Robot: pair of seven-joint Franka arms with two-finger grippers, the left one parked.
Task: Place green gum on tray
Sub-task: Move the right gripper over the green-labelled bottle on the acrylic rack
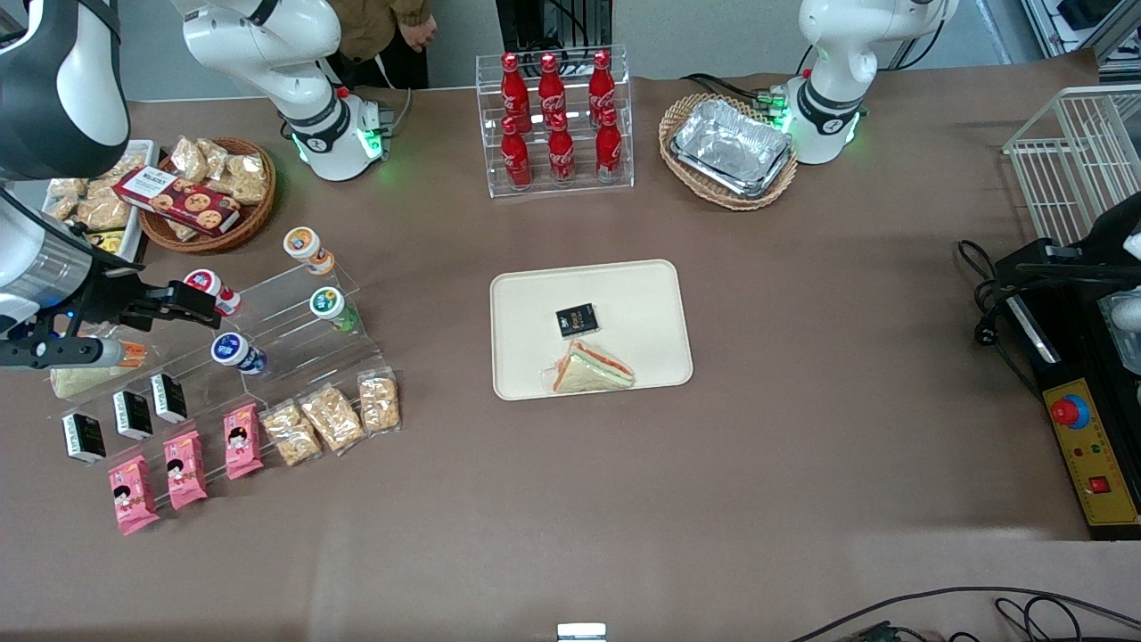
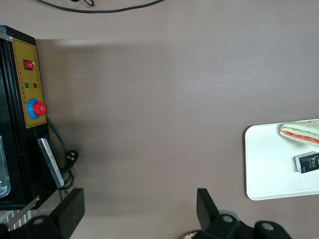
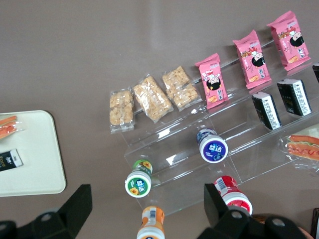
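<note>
So the right gripper (image 3: 144, 209) is hanging above the clear stepped display rack (image 1: 294, 330) with its fingers spread wide and nothing between them, basically just lined up and waiting. The green gum (image 3: 138, 180) sits on the rack pretty much straight below the gap between the fingers, lying tipped so its white-and-green lid faces up and out. Not picked up yet, so the whole carry to the tray (image 1: 517, 374) is ahead. What worries me is the neighbours: the orange-lidded bottle (image 3: 151, 224) is just beside the gum, even closer in under the hand, the blue-lidded bottle (image 3: 213, 147) is a step over, and the red-lidded one (image 3: 233, 195) is right under the other finger. If the descent drifts at all, a finger could clip one of those and roll it off the step, or the hand could close on the wrong bottle. The gum is round and leaning on smooth acrylic too, so I'd guess a finger nudging it off-centre would send it sliding instead of seating in the grip. The tray is well off to the side of the hand and already has a sandwich (image 1: 593, 368) and a small black packet (image 1: 577, 320) on it, so a sloppy drop could land on those.
</note>
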